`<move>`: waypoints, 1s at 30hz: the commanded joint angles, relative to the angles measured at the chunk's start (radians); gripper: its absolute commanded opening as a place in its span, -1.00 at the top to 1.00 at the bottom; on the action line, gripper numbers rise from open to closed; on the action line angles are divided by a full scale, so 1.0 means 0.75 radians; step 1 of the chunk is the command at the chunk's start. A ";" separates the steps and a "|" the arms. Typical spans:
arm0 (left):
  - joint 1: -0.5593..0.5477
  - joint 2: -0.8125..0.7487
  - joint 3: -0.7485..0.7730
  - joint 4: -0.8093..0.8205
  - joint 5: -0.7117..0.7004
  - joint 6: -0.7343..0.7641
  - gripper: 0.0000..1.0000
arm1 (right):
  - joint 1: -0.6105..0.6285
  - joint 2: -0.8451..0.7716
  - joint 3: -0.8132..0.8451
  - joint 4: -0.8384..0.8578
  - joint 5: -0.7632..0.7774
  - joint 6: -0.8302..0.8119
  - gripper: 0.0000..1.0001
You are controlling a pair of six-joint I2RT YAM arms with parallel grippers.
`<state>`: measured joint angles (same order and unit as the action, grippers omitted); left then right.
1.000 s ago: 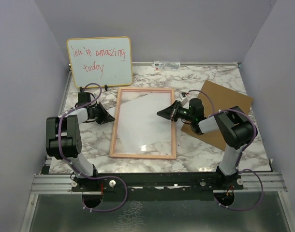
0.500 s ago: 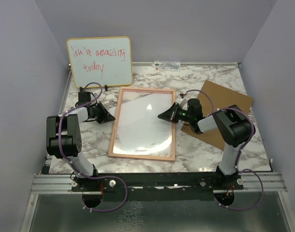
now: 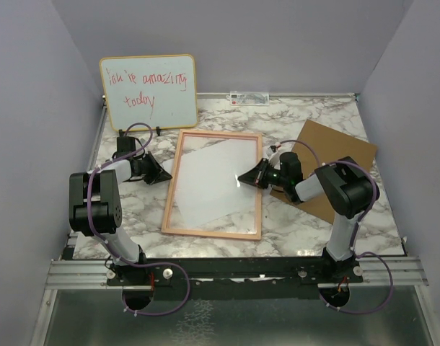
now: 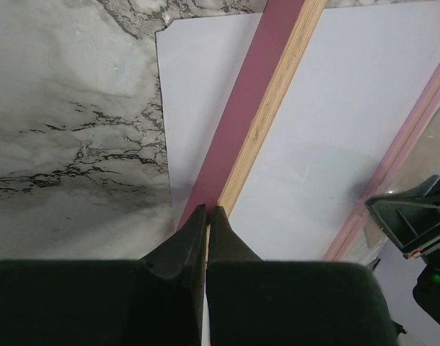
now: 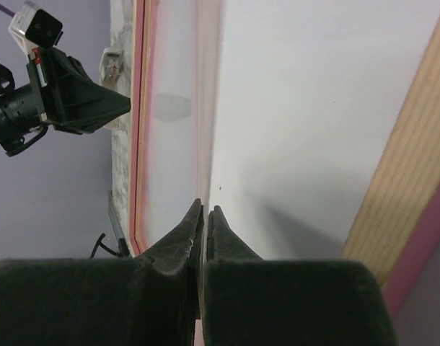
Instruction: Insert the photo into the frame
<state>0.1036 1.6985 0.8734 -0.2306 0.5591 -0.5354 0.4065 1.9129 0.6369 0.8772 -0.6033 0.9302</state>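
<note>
The frame (image 3: 209, 232), with a thin pinkish wood border, lies flat in the middle of the table. The photo (image 3: 213, 180) lies under it white side up, turned a little askew. My right gripper (image 3: 239, 178) is shut on the right edge of a clear sheet above the photo, and in the right wrist view the sheet's edge (image 5: 314, 108) runs in between the fingertips (image 5: 205, 207). My left gripper (image 3: 169, 176) is shut, its tips (image 4: 206, 209) against the frame's left border (image 4: 270, 94). A corner of the white sheet (image 4: 195, 86) shows outside that border.
A brown backing board (image 3: 335, 155) lies at the right, partly under my right arm. A whiteboard with red handwriting (image 3: 148, 90) leans on the back wall at the left. A small white label (image 3: 249, 96) sits at the table's back edge.
The clear sheet, held higher before, has been lowered. My right gripper has moved lower and slightly to the front with its edge. The left gripper has stayed put.
</note>
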 commanded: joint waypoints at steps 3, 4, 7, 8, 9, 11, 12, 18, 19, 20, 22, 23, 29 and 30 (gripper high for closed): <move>-0.019 0.102 -0.069 -0.101 -0.175 0.049 1.00 | 0.002 0.010 -0.015 0.039 0.037 0.014 0.98; -0.019 0.102 -0.069 -0.102 -0.175 0.049 1.00 | 0.002 0.019 -0.007 0.059 0.017 0.023 0.99; -0.018 0.101 -0.069 -0.102 -0.173 0.049 1.00 | 0.003 0.047 0.012 0.108 -0.032 0.057 0.99; -0.018 0.102 -0.068 -0.102 -0.173 0.049 1.00 | 0.003 0.046 0.012 0.125 -0.040 0.064 0.99; -0.019 0.102 -0.068 -0.102 -0.173 0.047 1.00 | 0.003 0.044 0.009 0.144 -0.049 0.072 0.99; -0.018 0.102 -0.067 -0.102 -0.175 0.047 1.00 | 0.002 0.032 -0.006 0.200 -0.067 0.089 0.99; -0.019 0.103 -0.066 -0.101 -0.175 0.045 1.00 | 0.002 0.025 -0.017 0.228 -0.073 0.099 0.99; -0.018 0.108 -0.062 -0.097 -0.176 0.043 1.00 | 0.002 0.014 -0.078 0.486 -0.134 0.203 0.99; -0.019 0.110 -0.061 -0.095 -0.175 0.041 1.00 | 0.003 0.011 -0.081 0.512 -0.140 0.217 0.99; -0.019 0.110 -0.061 -0.095 -0.175 0.041 1.00 | 0.002 0.009 -0.081 0.533 -0.147 0.228 0.99; -0.018 0.113 -0.062 -0.093 -0.173 0.041 1.00 | 0.002 0.005 -0.083 0.564 -0.152 0.243 0.99; -0.019 0.114 -0.062 -0.093 -0.173 0.041 1.00 | 0.002 0.003 -0.078 0.565 -0.154 0.247 0.99; -0.018 0.115 -0.062 -0.093 -0.171 0.043 1.00 | 0.002 0.014 -0.054 0.546 -0.148 0.254 0.99; -0.018 0.116 -0.062 -0.093 -0.171 0.042 1.00 | 0.002 0.016 -0.054 0.547 -0.144 0.258 0.99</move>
<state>0.1036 1.7023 0.8745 -0.2291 0.5625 -0.5377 0.4007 1.9266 0.5842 1.2266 -0.6891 1.1091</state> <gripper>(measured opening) 0.009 0.008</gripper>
